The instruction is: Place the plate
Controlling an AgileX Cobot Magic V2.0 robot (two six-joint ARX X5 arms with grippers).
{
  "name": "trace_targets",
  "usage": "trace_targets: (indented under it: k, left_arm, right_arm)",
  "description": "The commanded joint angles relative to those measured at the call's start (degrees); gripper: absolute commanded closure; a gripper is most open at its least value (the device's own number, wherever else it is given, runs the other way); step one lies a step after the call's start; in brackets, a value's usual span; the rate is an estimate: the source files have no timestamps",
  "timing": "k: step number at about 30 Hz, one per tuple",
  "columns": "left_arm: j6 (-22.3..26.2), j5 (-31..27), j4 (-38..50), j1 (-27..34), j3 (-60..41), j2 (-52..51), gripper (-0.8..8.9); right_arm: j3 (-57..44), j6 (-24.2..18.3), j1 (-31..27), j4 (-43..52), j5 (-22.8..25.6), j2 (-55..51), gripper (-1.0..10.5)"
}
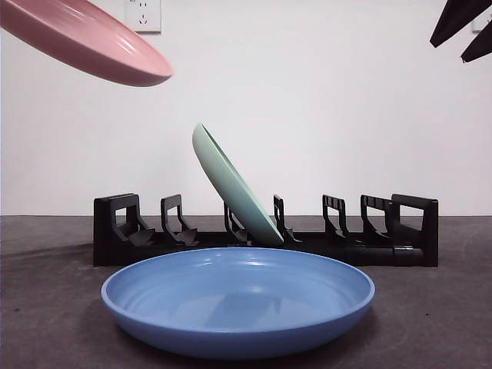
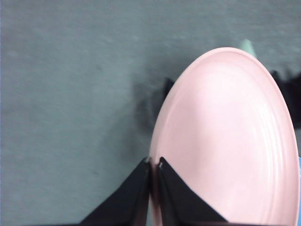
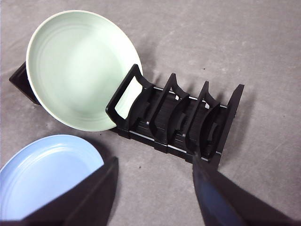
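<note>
My left gripper [image 2: 153,162] is shut on the rim of a pink plate [image 2: 225,141] and holds it high in the air; in the front view the pink plate [image 1: 84,38] hangs tilted at the top left, above the left end of the black dish rack [image 1: 261,234]. A green plate [image 1: 234,184] leans in a middle slot of the rack, also seen in the right wrist view [image 3: 80,68]. A blue plate [image 1: 238,296] lies flat on the table in front of the rack. My right gripper [image 3: 155,172] is open and empty, high above the rack's right part.
The dark grey table [image 1: 446,307] stretches around the rack. Empty rack slots [image 3: 188,117] stand to the right of the green plate, and two more [image 1: 150,223] to its left. A white wall with a socket [image 1: 144,14] is behind.
</note>
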Motion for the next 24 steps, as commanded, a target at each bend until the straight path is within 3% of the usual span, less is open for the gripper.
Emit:
trace_targets:
  k: [1,14,24]
  left_arm:
    - [-4.2,3.1,3.1,-0.2,-4.6,-4.7,7.98]
    - [-21.2,16.7,15.1,-0.5,-36.2,-21.0,7.98]
    - [-31.8,17.9,27.3,-5.1,-49.9,-19.3,7.99]
  right_arm:
    - [0.1,0.2,0.2,0.2,0.2,0.3,7.0]
    - [0.1,0.2,0.2,0.2,0.2,0.3,7.0]
    - [0.1,0.2,0.2,0.2,0.2,0.3,7.0]
